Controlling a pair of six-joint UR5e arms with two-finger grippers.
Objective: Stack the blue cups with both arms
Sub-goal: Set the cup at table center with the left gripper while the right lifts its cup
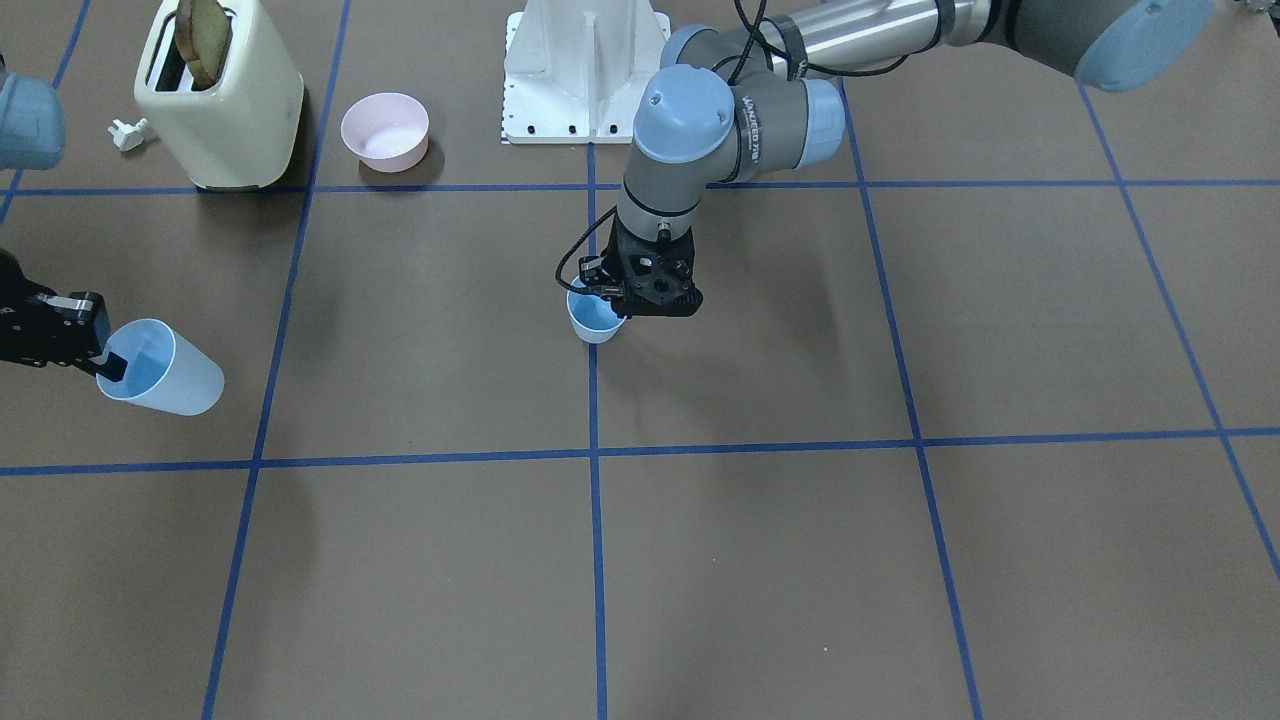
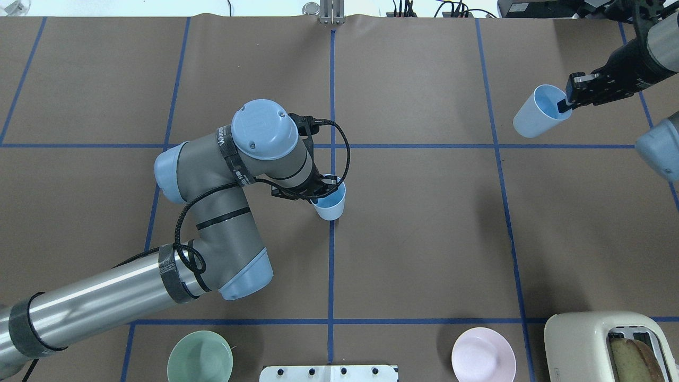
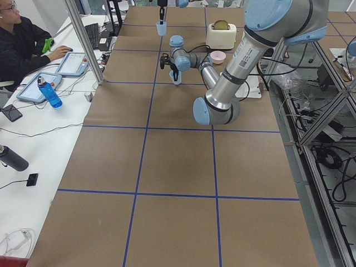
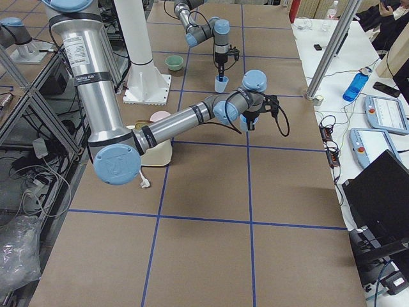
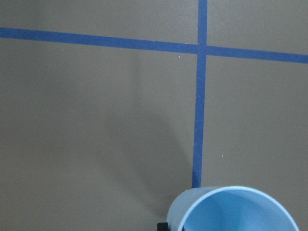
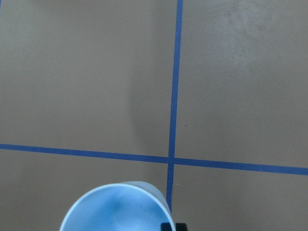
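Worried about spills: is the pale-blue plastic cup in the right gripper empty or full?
Empty: pale-blue plastic cup shows a bare inside; right gripper holds its rim.

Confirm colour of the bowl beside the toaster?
Pale pink, no pattern. The bowl shows best in the exterior front-facing view.

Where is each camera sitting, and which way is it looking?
Front-facing: across the table, facing the robot, looking down; left arm shows.
Overhead: behind the robot, looking forward and down; left pincer and right pincer show.
Exterior left: table's end, looking along it; left arm nearest.
Exterior right: opposite end; right arm nearest.
Left wrist: looks down past the centre cup.
Right wrist: looks down past the tilted cup.
Shared: front-facing and overhead both show the toaster.
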